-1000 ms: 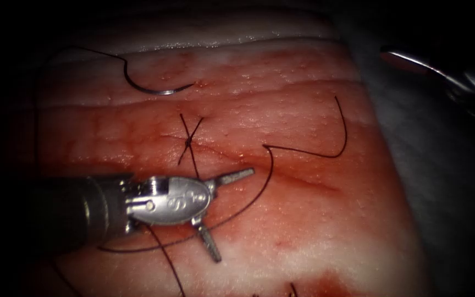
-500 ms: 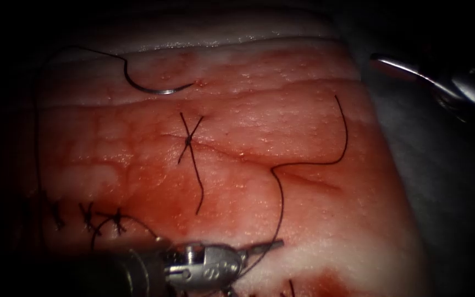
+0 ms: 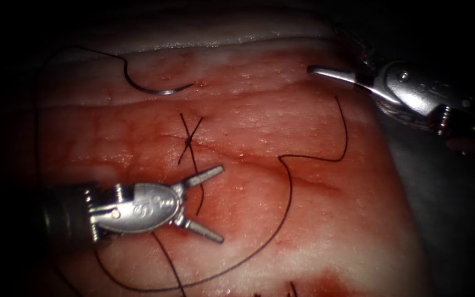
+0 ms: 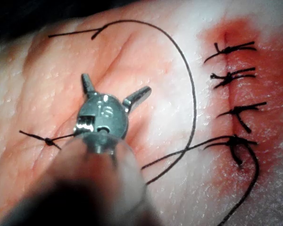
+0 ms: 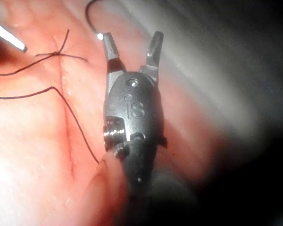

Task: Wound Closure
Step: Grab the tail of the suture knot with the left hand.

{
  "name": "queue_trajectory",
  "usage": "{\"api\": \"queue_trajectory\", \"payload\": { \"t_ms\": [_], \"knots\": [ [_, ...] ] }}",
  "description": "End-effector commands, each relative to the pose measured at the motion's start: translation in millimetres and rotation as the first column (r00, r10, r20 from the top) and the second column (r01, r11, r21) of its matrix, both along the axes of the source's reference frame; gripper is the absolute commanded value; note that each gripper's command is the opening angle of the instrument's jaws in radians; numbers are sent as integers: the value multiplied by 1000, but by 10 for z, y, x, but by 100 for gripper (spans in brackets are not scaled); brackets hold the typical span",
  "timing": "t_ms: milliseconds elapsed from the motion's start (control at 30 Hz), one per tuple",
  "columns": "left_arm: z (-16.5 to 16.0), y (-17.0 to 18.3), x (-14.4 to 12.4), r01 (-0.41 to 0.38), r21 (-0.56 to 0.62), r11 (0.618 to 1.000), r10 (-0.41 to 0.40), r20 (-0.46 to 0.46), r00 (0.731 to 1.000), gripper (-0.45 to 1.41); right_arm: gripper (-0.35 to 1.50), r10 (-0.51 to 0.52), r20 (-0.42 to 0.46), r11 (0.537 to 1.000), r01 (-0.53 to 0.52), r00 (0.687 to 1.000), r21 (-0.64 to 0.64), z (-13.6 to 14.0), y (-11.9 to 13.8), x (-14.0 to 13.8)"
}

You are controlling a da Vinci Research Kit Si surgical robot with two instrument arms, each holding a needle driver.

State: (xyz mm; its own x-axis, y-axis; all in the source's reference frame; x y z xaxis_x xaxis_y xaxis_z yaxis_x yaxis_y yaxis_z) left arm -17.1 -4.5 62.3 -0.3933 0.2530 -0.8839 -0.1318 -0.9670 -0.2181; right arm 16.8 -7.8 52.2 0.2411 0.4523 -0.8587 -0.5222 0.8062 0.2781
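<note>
So the left tool (image 3: 215, 204) is back up over the tissue (image 3: 325, 220) after dipping toward the near edge half a second ago. Its jaws are spread wide and holding nothing. The tail of the tied stitch (image 3: 187, 142) runs down right between the two open jaws, and the knot sits just beyond the upper one.

The right tool (image 3: 317, 70) has slid in from the far right edge and now hangs over the tissue's upper right corner. In its wrist view the jaws are parted and empty too.

The needle (image 3: 158, 88) hasn't budged. It's lying loose on top of the tissue, well beyond the left jaws, not stuck in anything. Its thread (image 3: 287, 203) sweeps in a big loop around the left tool's near side.

My read: nobody has the needle or thread right now, so it's a regrouping moment with both tools free.
</note>
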Motion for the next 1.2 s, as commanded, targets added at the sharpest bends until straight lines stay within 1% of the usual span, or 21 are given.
{"api": "queue_trajectory", "payload": {
  "t_ms": [33, 67, 133, 233, 267, 300, 333, 367, 400, 467, 567, 667, 767, 867, 900, 933, 1000, 1133, 1200],
  "knots": [
    [8, 0, -5, 2, -10, 1000, -2, -13, 1000, 63, 113, -20, -9, 1000, 20, 1000, 0, 9, -1, 17],
    [16, -4, -4, -4, -7, 1000, 4, -45, 999, 63, 113, -31, -13, 1000, 31, 999, -2, 14, -4, 22],
    [25, -9, -4, -33, 2, 999, 33, -65, 997, 64, 113, -37, -16, 999, 36, 999, -5, 17, -6, 25],
    [39, -19, -1, -142, -39, 989, 138, -107, 985, 69, 111, -41, -14, 999, 41, 999, -4, 17, -7, 27],
    [42, -20, 1, -163, -38, 986, 157, -120, 980, 69, 111, -41, -14, 999, 41, 999, -4, 17, -7, 27],
    [47, -20, 4, -202, -59, 978, 193, -134, 972, 71, 111, -43, -13, 999, 43, 999, -3, 17, -8, 27],
    [49, -18, 6, -223, -81, 971, 210, -147, 967, 74, 111, -43, -13, 999, 43, 999, -2, 17, -8, 27],
    [52, -16, 8, -235, -94, 967, 219, -156, 963, 76, 109, -43, -13, 999, 43, 999, -2, 17, -7, 27],
    [55, -12, 12, -242, -108, 964, 223, -164, 961, 73, 109, -43, -13, 999, 43, 999, -2, 17, -7, 27],
    [58, -8, 16, -266, -138, 954, 240, -178, 954, 73, 109, -44, -11, 999, 44, 999, 0, 17, -7, 28],
    [61, -6, 20, -306, -157, 939, 272, -204, 940, 73, 109, -46, -8, 999, 46, 999, 3, 17, -7, 31],
    [63, -8, 16, -312, -170, 935, 273, -219, 937, 69, 109, -48, -8, 999, 48, 999, 4, 17, -7, 34],
    [64, -12, 8, -331, -184, 926, 295, -199, 935, 66, 108, -48, -8, 999, 48, 999, 4, 17, -7, 35],
    [63, -13, 1, -353, -208, 912, 317, -187, 930, 59, 106, -49, -9, 999, 49, 999, 3, 17, -8, 34],
    [63, -12, -2, -364, -219, 905, 326, -188, 926, 48, 106, -50, -10, 999, 50, 999, 2, 17, -8, 34],
    [63, -12, -2, -364, -219, 905, 326, -188, 926, 48, 106, -50, -10, 999, 50, 999, 2, 17, -8, 34],
    [63, -8, -1, -369, -226, 902, 331, -188, 925, 37, 106, -51, -11, 999, 51, 999, 2, 17, -9, 33],
    [66, 2, 3, -360, -227, 905, 324, -183, 928, 4, 104, -54, -8, 999, 54, 999, 2, 17, -12, 32],
    [68, 5, 6, -355, -228, 907, 314, -199, 928, 0, 104, -54, -8, 999, 54, 999, 1, 17, -12, 32]
  ]
}}
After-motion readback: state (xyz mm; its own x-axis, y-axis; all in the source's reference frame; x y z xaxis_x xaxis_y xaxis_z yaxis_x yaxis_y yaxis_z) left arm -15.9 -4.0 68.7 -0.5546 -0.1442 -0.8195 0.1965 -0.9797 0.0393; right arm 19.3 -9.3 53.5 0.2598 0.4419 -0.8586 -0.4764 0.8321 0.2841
